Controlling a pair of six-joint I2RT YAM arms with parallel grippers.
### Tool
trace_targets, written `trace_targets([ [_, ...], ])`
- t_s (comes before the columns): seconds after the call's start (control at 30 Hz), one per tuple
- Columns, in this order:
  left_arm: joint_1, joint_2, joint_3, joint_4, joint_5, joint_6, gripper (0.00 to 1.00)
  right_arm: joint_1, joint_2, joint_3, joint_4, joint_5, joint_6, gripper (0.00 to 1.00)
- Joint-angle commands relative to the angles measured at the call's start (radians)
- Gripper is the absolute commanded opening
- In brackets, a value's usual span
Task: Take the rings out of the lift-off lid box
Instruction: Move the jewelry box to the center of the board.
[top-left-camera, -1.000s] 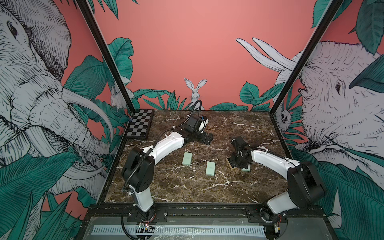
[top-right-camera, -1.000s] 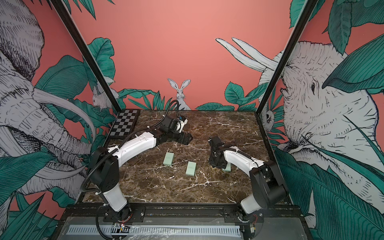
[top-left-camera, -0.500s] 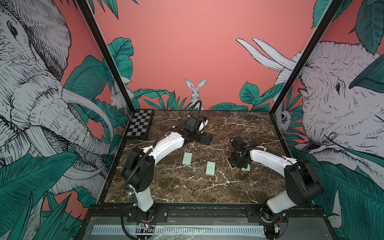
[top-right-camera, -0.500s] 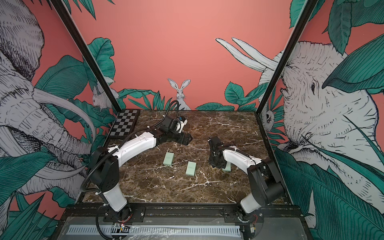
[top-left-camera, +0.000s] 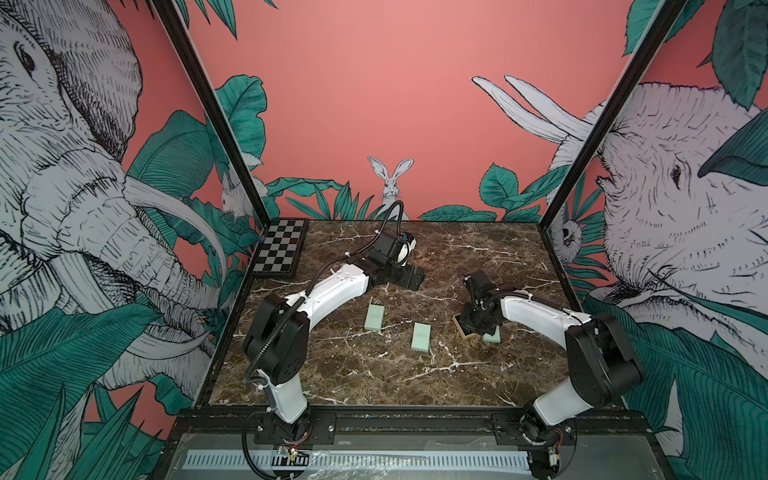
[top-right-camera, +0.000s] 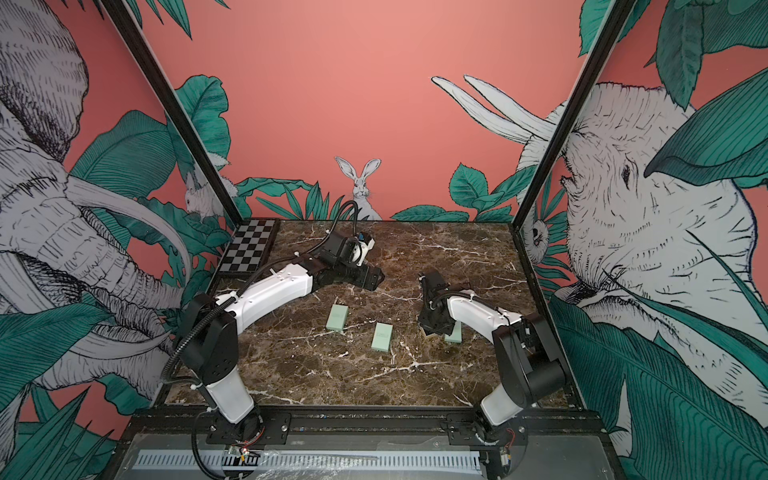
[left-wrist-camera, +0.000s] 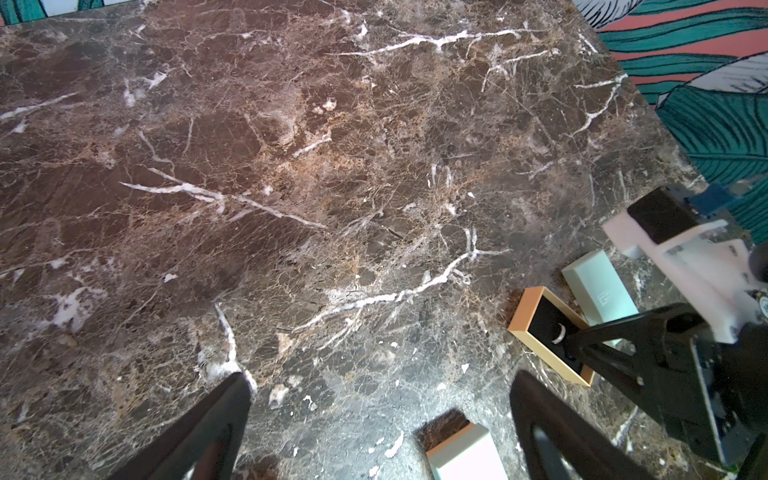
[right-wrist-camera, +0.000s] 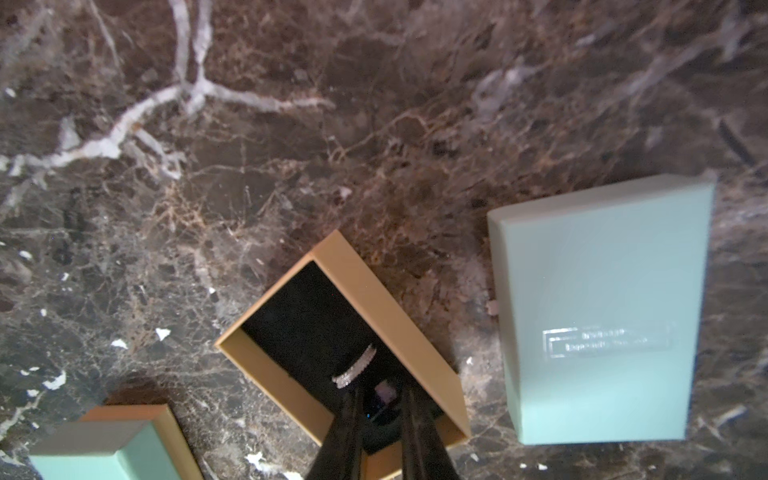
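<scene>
**Marble counter, box open, rings at a fingertip**

Tan card walls and a black lining made up the open box base (right-wrist-camera: 378, 316), which lay askew on the brown, white-veined counter (right-wrist-camera: 291, 137). Its mint-green lid (right-wrist-camera: 598, 291) lay flat just beside it, not touching it. The rings (right-wrist-camera: 354, 371) sat inside the base on the black lining. They showed as pale, sparkling bands pressed side by side, and their number could not be told.

The right fingers (right-wrist-camera: 345, 432) reached down into the base and stood close together with a narrow gap between them. The rings lay at the tip of one finger, touching it or very nearly so, and outside the gap rather than in it. A small bluish glint showed between the two tips. What it was, and whether the fingers were clamped on anything, could not be told.

The left fingers (left-wrist-camera: 212, 428) were spread wide and held nothing. They hung over bare counter, well apart from the base.

The lid bore silver print, two short lines inside a thin rectangular frame, too blurred to read. The left wrist view showed only a small square mark on it, also unreadable.

In a top view, two closed boxes (top-left-camera: 374, 316) of the same mint green lay near the middle of the counter, between the arms. A chequered board (top-left-camera: 277, 249) lay at the far left corner.
</scene>
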Motion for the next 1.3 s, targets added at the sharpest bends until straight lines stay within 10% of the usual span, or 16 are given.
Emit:
trace_targets([
  [0.0,-0.002,-0.006,0.016,-0.018,-0.009,0.0,0.99,-0.004,0.006,0.031,-0.036,0.019,-0.009,0.22],
  [0.5,-0.003,-0.027,-0.019,-0.001,-0.007,-0.061,0.99,-0.016,0.095,0.078,-0.012,-0.019,-0.118,0.23],
  [1.27,-0.09,-0.163,-0.269,0.098,-0.098,-0.501,0.97,0.016,0.155,0.214,0.14,-0.186,-0.446,0.27],
])
